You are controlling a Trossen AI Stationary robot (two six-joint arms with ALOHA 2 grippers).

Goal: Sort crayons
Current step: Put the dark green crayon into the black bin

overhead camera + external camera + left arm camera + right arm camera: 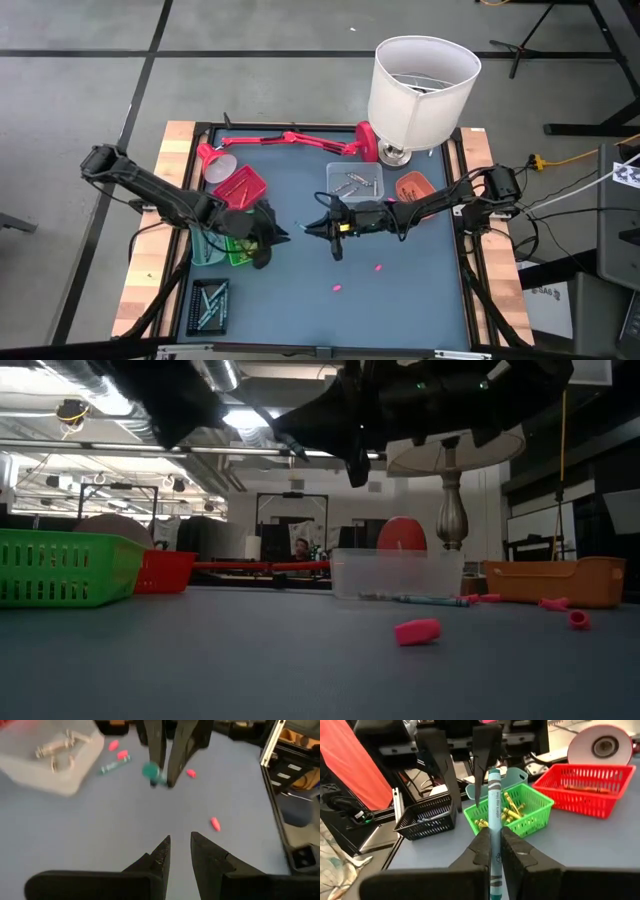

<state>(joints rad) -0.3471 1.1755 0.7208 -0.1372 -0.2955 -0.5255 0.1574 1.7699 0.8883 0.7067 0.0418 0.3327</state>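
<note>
The right pincer [495,851] is clamped on a teal crayon [494,805], held lengthwise between its fingers above the middle of the blue-grey surface [400,300]. Facing it, the left pincer [179,851] hangs near the green basket [512,815] with its fingers a little apart and nothing between them. That basket holds yellow crayons [509,811] (the red basket [587,787] sits beside it). Another crayon [415,599] lies by the clear tray [395,572].
</note>
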